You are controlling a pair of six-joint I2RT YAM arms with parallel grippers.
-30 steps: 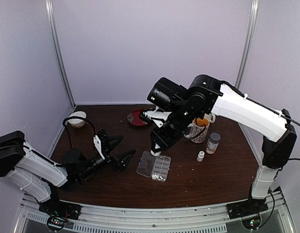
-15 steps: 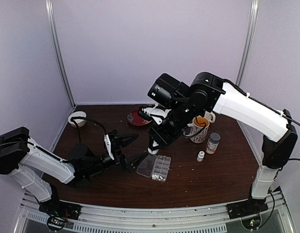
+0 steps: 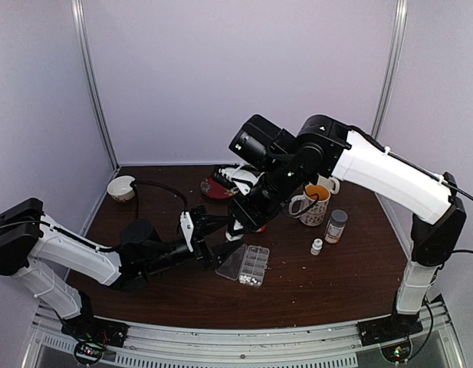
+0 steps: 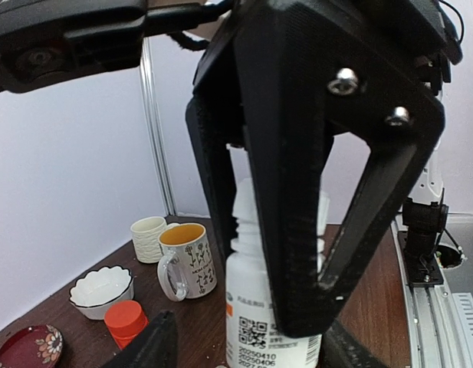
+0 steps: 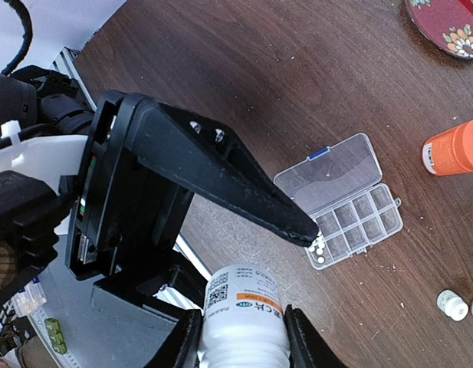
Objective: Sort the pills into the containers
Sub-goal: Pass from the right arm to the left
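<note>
Table (image 3: pixel 336 287), left tool (image 3: pixel 221 239) in the air at bottle, right tool (image 5: pixel 240 343) gripping bottle (image 5: pixel 242 300)

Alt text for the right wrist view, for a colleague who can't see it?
The right hand grips a white labelled bottle at the bottom edge, the open left hand poised just above it. Beyond, on the dark table, lies the open clear organizer with a few white pills in one corner cell, an orange bottle nearby.
</note>
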